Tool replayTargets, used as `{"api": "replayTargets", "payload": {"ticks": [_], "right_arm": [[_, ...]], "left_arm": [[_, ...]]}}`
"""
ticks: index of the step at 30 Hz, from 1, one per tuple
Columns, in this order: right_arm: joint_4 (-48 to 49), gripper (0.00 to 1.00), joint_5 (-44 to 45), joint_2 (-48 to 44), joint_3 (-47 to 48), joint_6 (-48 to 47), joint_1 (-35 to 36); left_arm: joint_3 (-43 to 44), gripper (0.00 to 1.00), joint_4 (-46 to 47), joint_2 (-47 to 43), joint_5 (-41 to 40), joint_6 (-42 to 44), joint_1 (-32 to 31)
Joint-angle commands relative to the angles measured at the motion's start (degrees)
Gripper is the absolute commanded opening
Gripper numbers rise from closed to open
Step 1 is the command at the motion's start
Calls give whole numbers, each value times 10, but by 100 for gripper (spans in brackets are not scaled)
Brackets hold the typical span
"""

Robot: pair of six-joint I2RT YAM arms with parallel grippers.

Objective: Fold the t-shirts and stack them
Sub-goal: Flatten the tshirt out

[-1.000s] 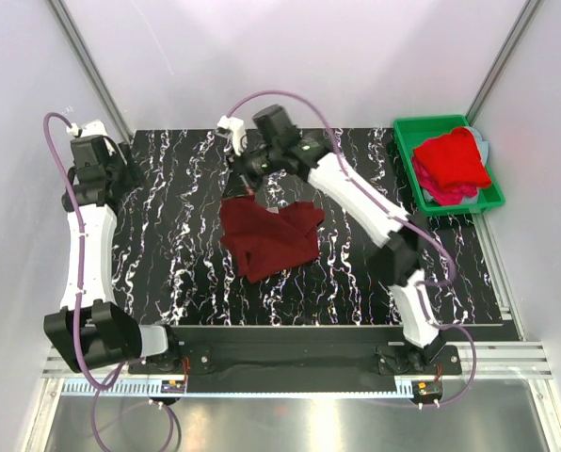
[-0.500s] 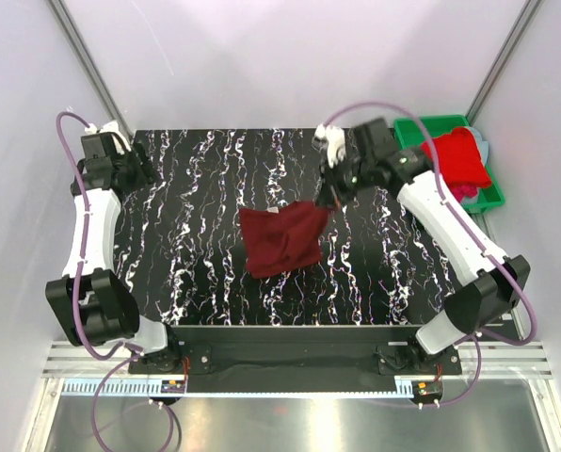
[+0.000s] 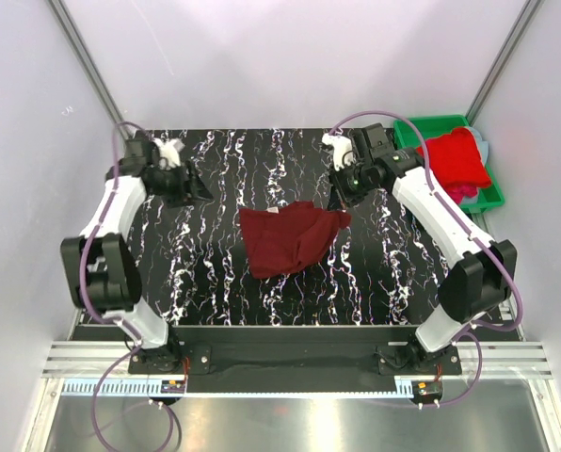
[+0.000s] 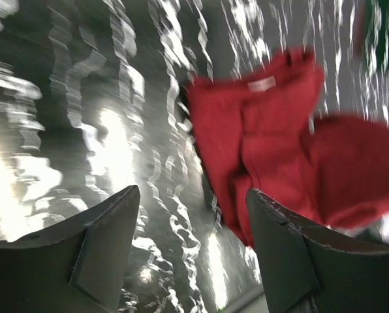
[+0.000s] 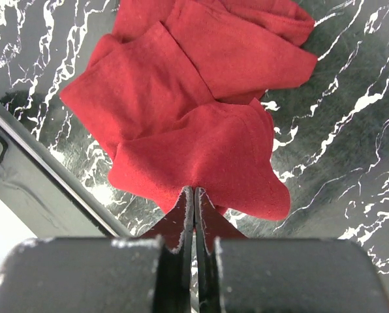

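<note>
Maroon t-shirt pinched at its edge by right fingers; left fingers spread, blurred.

Blurred maroon t-shirt in left wrist view; pink t-shirt mostly under red t-shirt

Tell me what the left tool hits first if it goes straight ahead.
Likely the maroon t-shirt, lying ahead and slightly right of the open left tool, with only bare table between. It points down at a slant, so it may graze the table first.
</note>
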Motion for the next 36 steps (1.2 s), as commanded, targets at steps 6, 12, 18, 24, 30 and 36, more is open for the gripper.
{"api": "replayTargets", "payload": {"ticks": [6,12,18,24,30,36], "right_arm": [[16,0,18,-33,3,-8,-3],[18,0,24,-45,-19,-12,-5],[18,0,32,-54,-19,-14,-8],[16,0,44,-62,-20,-17,-12],[17,0,46,-63,-15,-16,-16],[18,0,45,-52,-7,-16,-19]], "left_arm": [[53,59,-40,84,90,16,-90],[134,55,-37,173,93,20,-102],[210,60,-39,245,47,35,-117],[260,61,-47,302,13,51,-120],[228,61,-42,304,1,50,-119],[219,57,-46,320,3,52,-119]]}}
